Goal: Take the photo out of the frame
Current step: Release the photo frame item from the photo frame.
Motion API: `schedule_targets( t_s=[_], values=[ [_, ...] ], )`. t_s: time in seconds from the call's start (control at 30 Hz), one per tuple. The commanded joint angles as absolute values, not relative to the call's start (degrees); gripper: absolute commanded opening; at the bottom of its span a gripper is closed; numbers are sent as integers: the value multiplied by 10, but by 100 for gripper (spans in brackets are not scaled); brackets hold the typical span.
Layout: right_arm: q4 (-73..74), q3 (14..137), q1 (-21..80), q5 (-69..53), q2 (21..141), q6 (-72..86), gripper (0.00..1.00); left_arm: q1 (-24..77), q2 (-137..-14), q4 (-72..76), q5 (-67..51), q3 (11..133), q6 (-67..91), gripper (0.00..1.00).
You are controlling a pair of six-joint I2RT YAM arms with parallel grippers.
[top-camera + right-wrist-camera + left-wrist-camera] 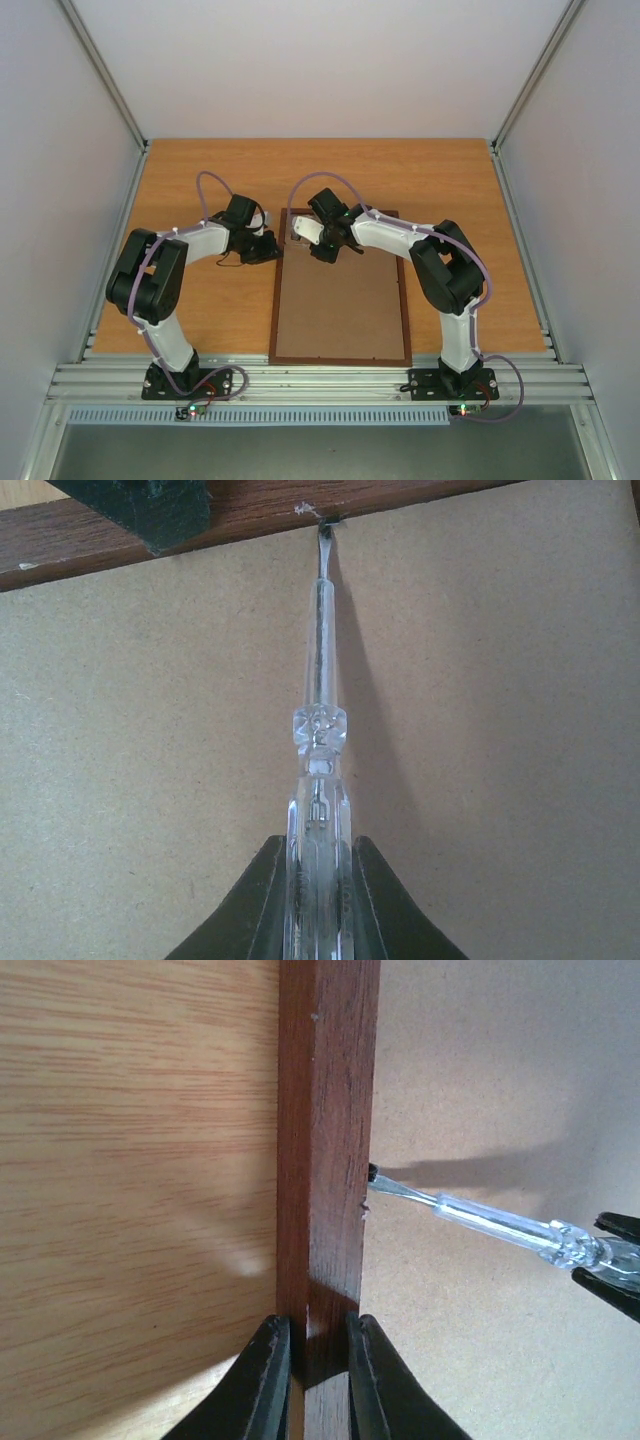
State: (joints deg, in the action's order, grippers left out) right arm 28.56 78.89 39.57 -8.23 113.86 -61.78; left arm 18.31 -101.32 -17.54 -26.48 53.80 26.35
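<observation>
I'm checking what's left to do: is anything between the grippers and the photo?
Yes. The frame lies back up, and its brown backing board fills the whole opening; no photo shows. The right gripper holds a screwdriver, tip at the board's edge by the rail that the left gripper clamps.

The frame [325, 1110] was smooth reddish-brown wood with a faint gloss. Its back board [480, 1080] was matt, slightly fibrous brown card. At left, the worktop [130, 1160] showed pale wood grain with a soft sheen. The screwdriver [320, 730] had a clear glossy plastic handle and a bright metal blade. The left pincer [318, 1325] and right pincer [318, 848] looked like matt black plastic.
</observation>
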Motion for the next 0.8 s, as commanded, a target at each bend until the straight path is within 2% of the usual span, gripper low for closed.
schedule_targets(
  t_s=[0.0, 0.77],
  values=[
    [234, 815, 405, -68, 1137, -615, 1, 187, -1037, -156, -283, 530, 259, 2],
    [196, 920, 446, -81, 1157, -679, 1, 213, -1043, -139, -282, 513, 257, 1]
  ],
)
